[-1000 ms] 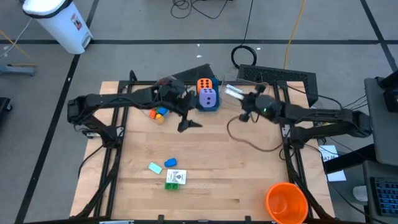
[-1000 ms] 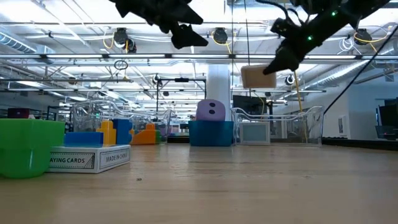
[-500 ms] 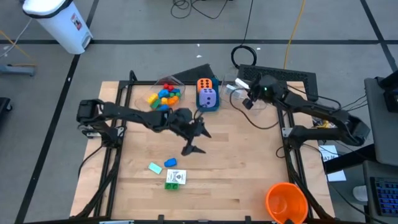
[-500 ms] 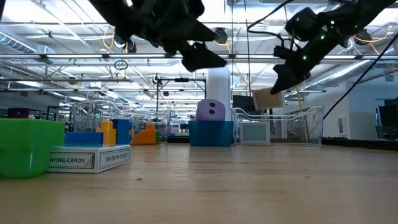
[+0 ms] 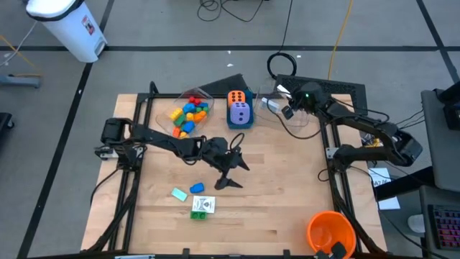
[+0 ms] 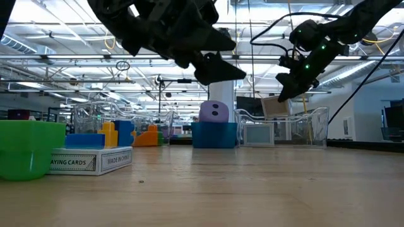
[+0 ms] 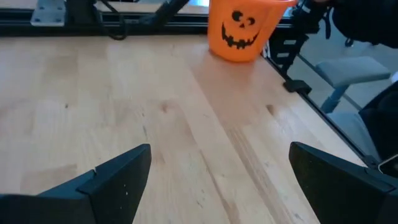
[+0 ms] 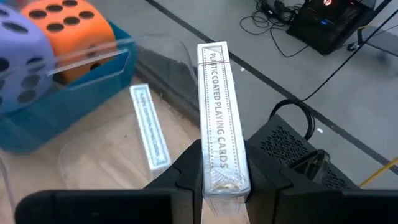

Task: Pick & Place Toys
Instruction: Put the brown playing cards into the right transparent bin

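Playing cards: one boxed deck (image 8: pixel 221 118) sat clamped in the right hand (image 8: pixel 217 180), hanging over the clear tub (image 8: pixel 93 162) at the worktop's (image 5: pixel 287 201) far edge, where one more deck (image 8: pixel 149 134) lay. Placing seemed in hand; next, lowering and letting go. Left hand (image 5: pixel 231 171) hung spread wide and empty, near three toys: one blue brick (image 5: pixel 197 188), one teal piece (image 5: pixel 179 193), one green brick (image 5: pixel 202 214) beside a deck. Two dice (image 5: pixel 238 106) sat boxed.
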You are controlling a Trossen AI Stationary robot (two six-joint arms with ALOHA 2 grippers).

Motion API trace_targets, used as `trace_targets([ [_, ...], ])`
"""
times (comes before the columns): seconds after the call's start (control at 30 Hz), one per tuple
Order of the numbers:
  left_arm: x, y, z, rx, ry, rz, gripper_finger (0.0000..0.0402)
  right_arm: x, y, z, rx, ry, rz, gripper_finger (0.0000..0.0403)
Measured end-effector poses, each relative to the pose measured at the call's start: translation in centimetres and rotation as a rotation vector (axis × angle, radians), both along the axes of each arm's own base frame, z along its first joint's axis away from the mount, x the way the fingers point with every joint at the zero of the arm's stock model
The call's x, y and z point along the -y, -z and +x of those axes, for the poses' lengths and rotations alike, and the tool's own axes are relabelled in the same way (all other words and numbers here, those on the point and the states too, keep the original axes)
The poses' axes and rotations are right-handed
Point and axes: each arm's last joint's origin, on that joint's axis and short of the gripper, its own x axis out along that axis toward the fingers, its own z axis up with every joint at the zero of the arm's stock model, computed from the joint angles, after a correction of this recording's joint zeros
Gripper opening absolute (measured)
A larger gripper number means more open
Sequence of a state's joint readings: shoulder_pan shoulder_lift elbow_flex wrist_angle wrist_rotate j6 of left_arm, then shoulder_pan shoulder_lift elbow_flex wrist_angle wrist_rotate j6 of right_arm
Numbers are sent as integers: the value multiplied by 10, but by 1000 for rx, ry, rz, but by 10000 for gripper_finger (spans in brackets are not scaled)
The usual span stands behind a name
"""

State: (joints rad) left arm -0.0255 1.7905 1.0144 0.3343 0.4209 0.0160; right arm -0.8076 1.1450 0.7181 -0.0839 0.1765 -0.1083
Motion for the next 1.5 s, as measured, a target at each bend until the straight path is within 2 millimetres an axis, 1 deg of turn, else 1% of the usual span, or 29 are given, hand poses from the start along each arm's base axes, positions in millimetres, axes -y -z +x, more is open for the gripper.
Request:
trace_targets([
  [0.2, 0, -1, 1, 15, -3, 0, 388, 7, 1, -8, 29, 20, 30, 64],
  [0.47, 0, -2, 1, 25, -3, 1, 388, 8, 5, -14, 14, 54, 88, 70],
  [0.67, 0, -2, 1, 25, -3, 1, 388, 5, 11, -15, -5, 30, 148, 64],
  [0.83, 0, -2, 1, 25, -3, 1, 388, 7, 15, -13, -7, 29, 180, 70],
  [1.03, 0, -1, 1, 24, -3, 2, 388, 9, 22, -11, -17, 12, 206, 64],
  [1.17, -1, -2, 1, 26, -3, 5, 388, 10, 21, -10, -17, 10, 201, 72],
  [1.4, -2, -1, 1, 26, -5, 7, 388, 10, 22, -10, -24, 3, 198, 65],
  [1.5, -2, -1, 1, 26, -5, 7, 388, 10, 21, -10, -23, 3, 197, 71],
])
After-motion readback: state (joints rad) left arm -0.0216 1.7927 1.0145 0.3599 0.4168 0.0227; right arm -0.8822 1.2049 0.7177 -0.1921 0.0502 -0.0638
